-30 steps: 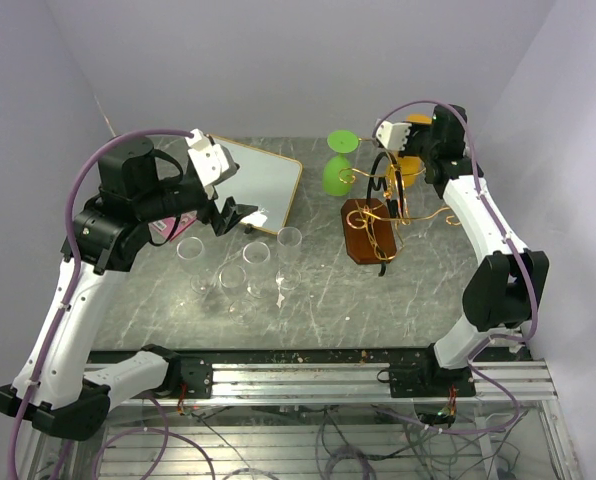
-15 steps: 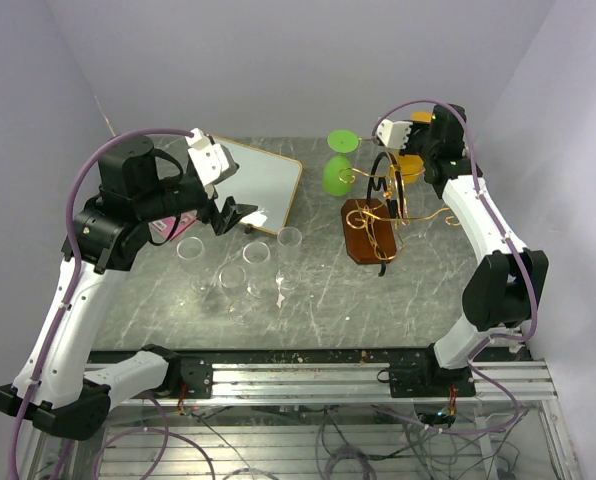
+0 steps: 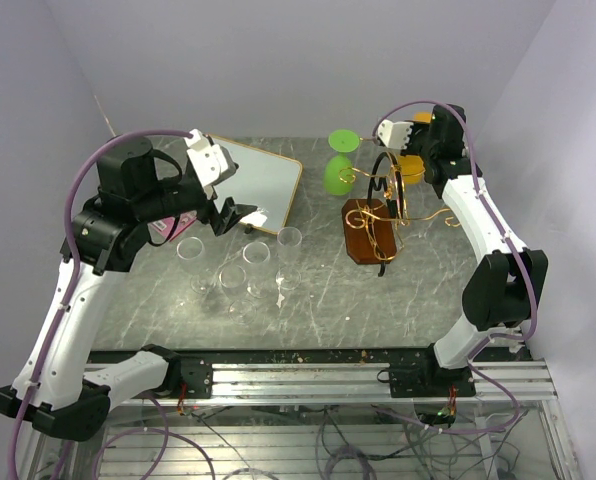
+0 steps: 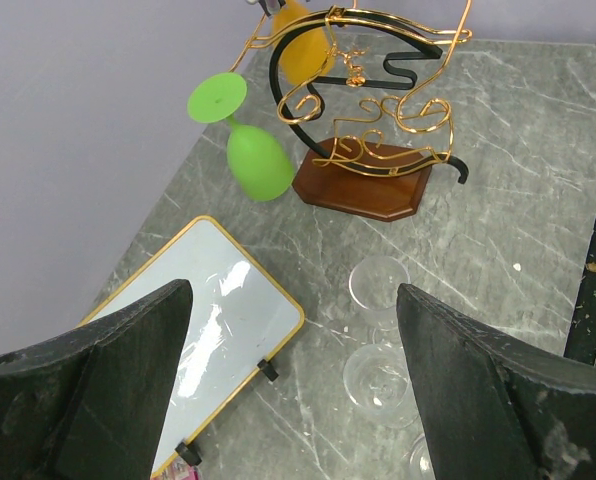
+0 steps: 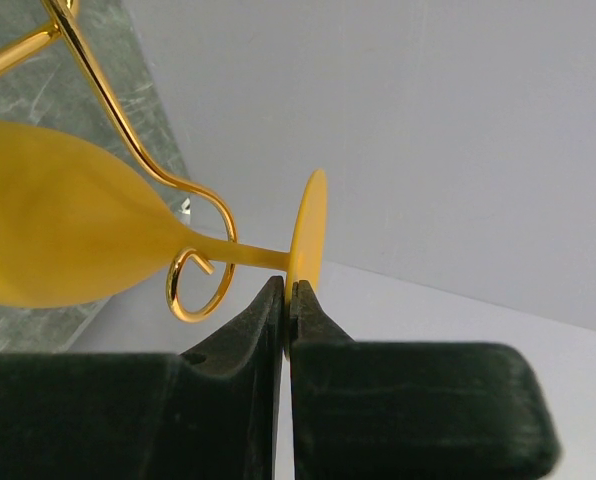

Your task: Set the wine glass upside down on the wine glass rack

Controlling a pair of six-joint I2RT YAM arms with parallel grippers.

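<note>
The right gripper [image 5: 286, 296] pinched yellow stemmed wine glass [image 5: 58, 240] by foot rim; left gripper [image 4: 293, 300] gaped. Slippage risked dropping it off gold wire rack [image 3: 366, 232].

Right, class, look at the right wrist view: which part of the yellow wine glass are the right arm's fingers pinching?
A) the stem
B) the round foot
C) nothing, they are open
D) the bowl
B: the right fingers are closed on the edge of the round foot of the yellow wine glass, whose stem crosses a gold curl of the wine glass rack.
</note>
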